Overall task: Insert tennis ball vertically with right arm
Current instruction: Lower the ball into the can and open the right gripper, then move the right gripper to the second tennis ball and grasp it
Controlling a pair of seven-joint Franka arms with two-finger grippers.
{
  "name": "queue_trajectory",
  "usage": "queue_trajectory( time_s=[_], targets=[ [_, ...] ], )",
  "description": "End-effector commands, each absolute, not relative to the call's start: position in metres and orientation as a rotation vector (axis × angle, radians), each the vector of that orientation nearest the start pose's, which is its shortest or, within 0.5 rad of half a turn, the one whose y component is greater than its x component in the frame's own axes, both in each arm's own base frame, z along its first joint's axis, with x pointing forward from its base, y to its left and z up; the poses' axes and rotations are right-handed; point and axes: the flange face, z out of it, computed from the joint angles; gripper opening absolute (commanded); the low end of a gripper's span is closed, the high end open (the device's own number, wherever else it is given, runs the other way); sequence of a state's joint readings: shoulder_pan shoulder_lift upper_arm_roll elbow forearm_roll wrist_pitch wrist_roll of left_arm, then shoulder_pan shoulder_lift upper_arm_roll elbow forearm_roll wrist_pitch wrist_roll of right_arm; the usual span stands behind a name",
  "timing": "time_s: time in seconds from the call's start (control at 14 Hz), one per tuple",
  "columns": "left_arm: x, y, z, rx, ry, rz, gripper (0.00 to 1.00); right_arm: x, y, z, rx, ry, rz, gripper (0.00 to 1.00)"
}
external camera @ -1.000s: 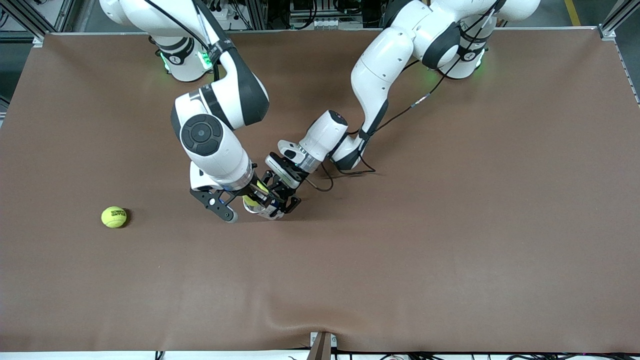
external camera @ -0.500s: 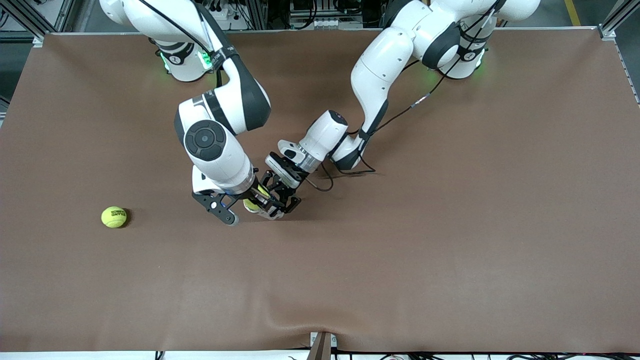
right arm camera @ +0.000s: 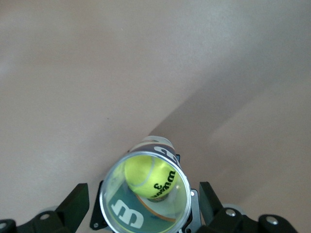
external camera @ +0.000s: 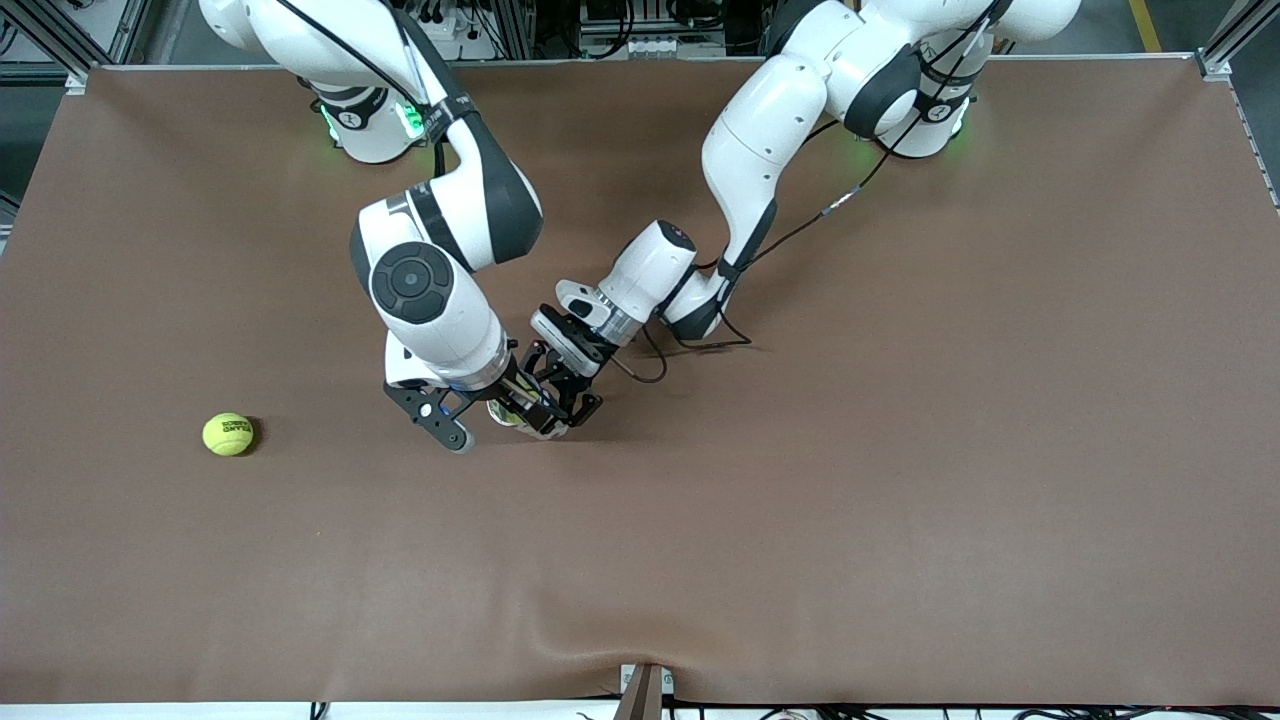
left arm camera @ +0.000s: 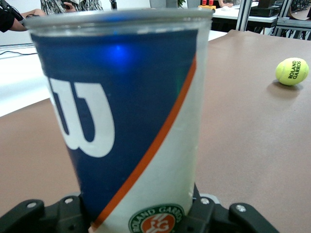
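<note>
A: Where's the ball?
B: One tennis ball (right arm camera: 148, 177) sits inside the upright can (left arm camera: 126, 121), seen down its mouth. The left gripper (external camera: 548, 405) is clamped on the can's base, its fingers mostly hidden.
A: And the right gripper (right arm camera: 141, 206)?
B: Over the can, fingers (right arm camera: 74, 204) spread wide, holding nothing. In the front view it covers most of the can. A second ball (external camera: 228, 434) lies toward the right arm's end of the table (external camera: 900, 500).

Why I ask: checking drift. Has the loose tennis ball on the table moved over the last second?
No. The loose tennis ball sits at the same spot on the table, toward the right arm's end.
</note>
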State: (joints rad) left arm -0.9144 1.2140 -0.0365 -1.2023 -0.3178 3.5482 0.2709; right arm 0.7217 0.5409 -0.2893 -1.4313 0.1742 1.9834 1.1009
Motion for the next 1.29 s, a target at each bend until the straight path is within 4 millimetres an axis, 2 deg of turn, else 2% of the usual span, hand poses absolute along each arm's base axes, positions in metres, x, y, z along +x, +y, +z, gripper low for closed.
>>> queue_trajectory(
  time_s=[0.0, 0.21, 0.36, 0.57, 0.71, 0.86, 0.93, 1.07, 1.21],
  targets=[
    [0.488, -0.598, 0.159, -2.850, 1.189, -1.776, 0.68, 0.635, 0.308, 0.421, -2.891, 1.089, 0.009, 1.00],
    [0.488, -0.598, 0.159, -2.850, 1.189, -1.776, 0.68, 0.639, 0.267, 0.435, -2.960, 0.976, 0.089, 1.00],
    [0.488, -0.598, 0.159, -2.850, 1.189, -1.776, 0.68, 0.651, 0.218, 0.431, -3.007, 0.912, 0.151, 1.00],
    [0.488, -0.598, 0.159, -2.850, 1.189, -1.776, 0.70, 0.669, 0.125, 0.425, -3.021, 0.867, 0.221, 1.00],
    [0.488, -0.598, 0.159, -2.850, 1.189, -1.776, 0.70, 0.677, 0.048, 0.413, -3.035, 0.786, 0.254, 1.00],
    [0.488, -0.598, 0.159, -2.850, 1.189, -1.776, 0.70, 0.675, -0.016, 0.398, -3.057, 0.711, 0.289, 1.00],
    [0.488, -0.598, 0.159, -2.850, 1.189, -1.776, 0.70, 0.672, -0.041, 0.390, -3.055, 0.721, 0.312, 1.00],
    [0.488, -0.598, 0.159, -2.850, 1.189, -1.776, 0.76, 0.670, -0.075, 0.362, -3.118, 0.662, 0.350, 1.00],
    [0.488, -0.598, 0.159, -2.850, 1.189, -1.776, 0.77, 0.667, -0.106, 0.342, -3.158, 0.587, 0.344, 1.00]
  ],
)
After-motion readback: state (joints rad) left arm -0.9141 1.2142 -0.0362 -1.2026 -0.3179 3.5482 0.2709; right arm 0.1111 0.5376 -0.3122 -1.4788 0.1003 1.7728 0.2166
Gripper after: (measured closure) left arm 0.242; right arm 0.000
